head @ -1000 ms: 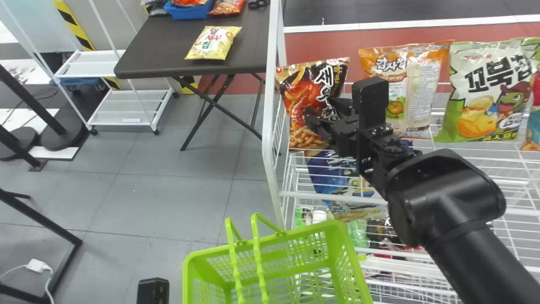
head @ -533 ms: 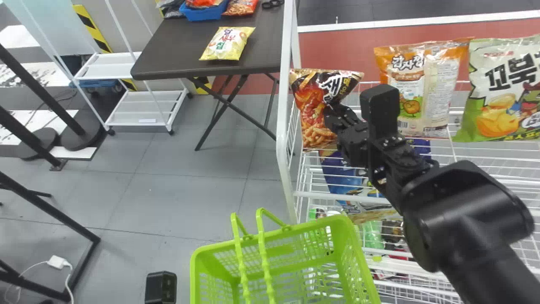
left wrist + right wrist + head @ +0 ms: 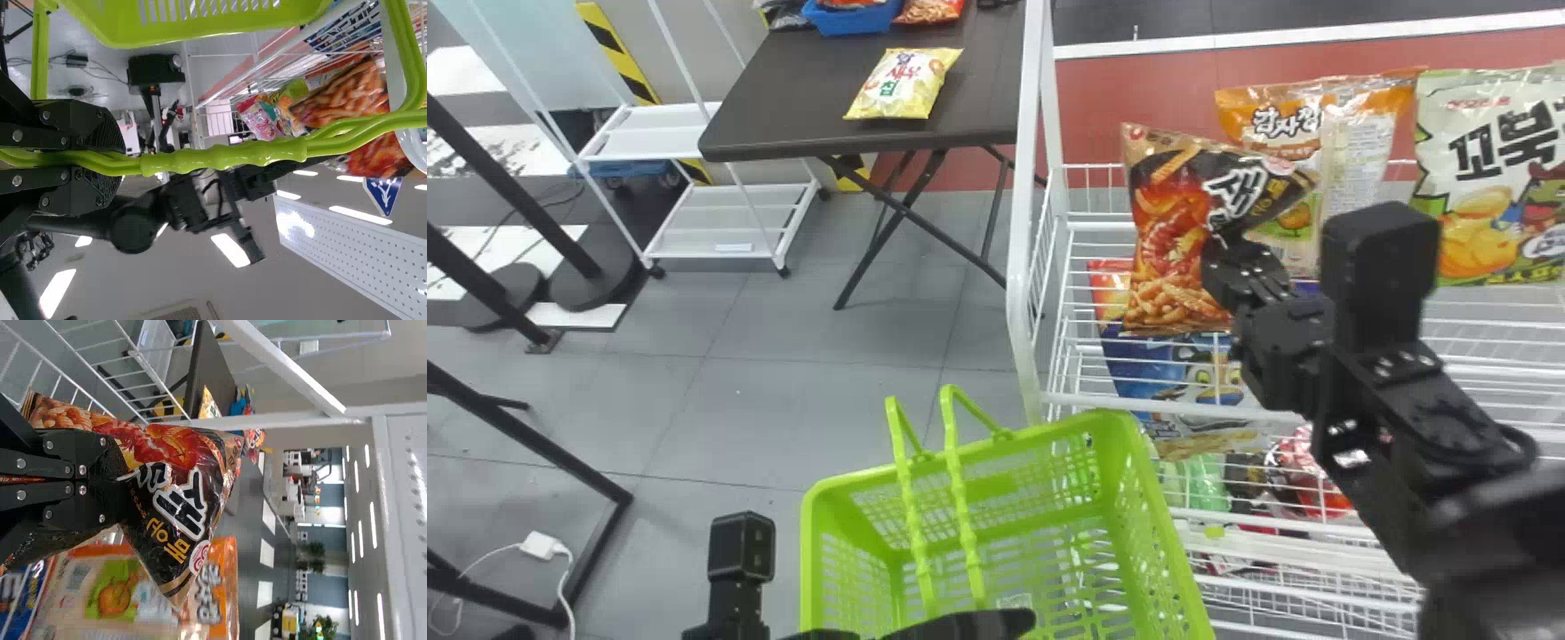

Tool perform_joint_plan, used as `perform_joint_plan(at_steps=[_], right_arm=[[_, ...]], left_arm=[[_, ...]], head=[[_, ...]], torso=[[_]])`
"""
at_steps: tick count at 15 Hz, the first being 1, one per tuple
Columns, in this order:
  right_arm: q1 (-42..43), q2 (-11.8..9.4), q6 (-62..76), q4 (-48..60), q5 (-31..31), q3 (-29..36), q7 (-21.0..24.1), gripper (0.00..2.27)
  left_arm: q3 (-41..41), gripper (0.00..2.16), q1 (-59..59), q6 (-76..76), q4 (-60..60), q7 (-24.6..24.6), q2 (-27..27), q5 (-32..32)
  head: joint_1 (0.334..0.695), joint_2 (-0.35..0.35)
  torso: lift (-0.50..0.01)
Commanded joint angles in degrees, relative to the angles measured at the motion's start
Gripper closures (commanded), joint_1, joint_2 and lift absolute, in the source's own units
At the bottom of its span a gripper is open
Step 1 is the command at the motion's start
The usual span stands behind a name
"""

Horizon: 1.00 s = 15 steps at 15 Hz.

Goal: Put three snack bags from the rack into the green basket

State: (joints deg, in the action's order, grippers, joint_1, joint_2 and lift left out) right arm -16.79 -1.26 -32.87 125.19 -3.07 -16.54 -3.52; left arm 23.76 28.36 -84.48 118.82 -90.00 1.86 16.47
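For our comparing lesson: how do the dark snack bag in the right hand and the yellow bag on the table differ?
The dark bag is held up by the right hand; the yellow bag lies on the table. The dark bag is pinched and creased; the yellow bag looks smoother. Both are printed snack bags.

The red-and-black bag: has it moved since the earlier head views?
Yes. In the head view, the bag has moved right, away from the rack's white post; a gap now separates them.
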Motion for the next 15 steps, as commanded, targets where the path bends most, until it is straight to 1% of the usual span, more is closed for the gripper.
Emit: perform_joint_plan(at_steps=[1,2,3,4,6,7,10,11,12,13,14,15], right_arm=[[-7.73,-1.64,-8.05,11.66,0.44,0.20,0.00,2.25],[-9.93,-2.08,-11.21,15.17,0.44,-0.33,-0.17,2.25],[-11.34,-2.34,-17.19,17.90,0.61,-1.03,-1.05,2.25],[-13.10,-2.43,-21.41,20.18,1.40,-1.74,-1.75,2.25],[-14.85,-3.93,-27.03,22.47,3.25,-4.55,-1.93,2.25],[-15.12,-4.28,-29.14,22.73,3.43,-6.83,-1.84,2.25],[-13.89,-4.37,-35.82,20.53,3.07,-12.37,-1.14,2.25],[-12.57,-4.37,-37.40,18.42,2.99,-14.04,-0.96,2.17],[-11.16,-4.45,-38.63,15.96,2.63,-15.62,-0.52,1.81],[-10.11,-4.54,-39.34,14.29,2.28,-16.68,-0.52,0.81],[-9.84,-4.54,-39.34,13.50,1.84,-17.29,-0.44,0.00],[-9.84,-4.81,-38.63,13.41,1.84,-17.47,-0.52,0.00]], left_arm=[[-0.91,2.15,-1.03,-0.74,0.01,-0.57,-0.02,-0.30],[-1.00,2.15,-1.03,-1.09,0.09,-0.57,-0.11,-0.30],[-1.26,2.15,-1.03,-1.26,0.09,-0.57,-0.11,-0.21],[-1.88,2.15,-1.12,-1.26,0.09,-0.57,-0.19,-0.30],[-2.40,2.15,-1.03,-1.26,0.36,-0.57,-0.28,-0.30],[-2.49,2.15,-1.03,-1.26,0.89,-0.57,-0.37,-0.30],[-3.46,2.15,-0.94,-1.26,1.50,-0.57,-0.46,-0.30],[-3.55,2.15,-0.94,-1.26,1.50,-0.57,-0.46,-0.30],[-3.72,2.15,-0.68,-1.26,1.76,-0.57,-0.54,-0.30],[-3.81,2.15,-0.50,-1.26,1.94,-0.57,-0.54,-0.30],[-3.90,2.15,-0.42,-1.26,1.94,-0.57,-0.54,-0.30],[-3.90,2.15,-0.24,-1.26,2.12,-0.57,-0.54,-0.21]], head=[[0.695,0.149],[0.695,0.128],[0.695,0.123],[0.695,0.120],[0.695,0.135],[0.695,0.162],[0.695,0.240],[0.695,0.289],[0.695,0.317],[0.695,0.339],[0.695,0.350],[0.695,0.350]], torso=[[0.000],[0.000],[0.000],[0.000],[0.000],[0.000],[0.000],[0.000],[0.000],[0.000],[0.000],[0.000]])
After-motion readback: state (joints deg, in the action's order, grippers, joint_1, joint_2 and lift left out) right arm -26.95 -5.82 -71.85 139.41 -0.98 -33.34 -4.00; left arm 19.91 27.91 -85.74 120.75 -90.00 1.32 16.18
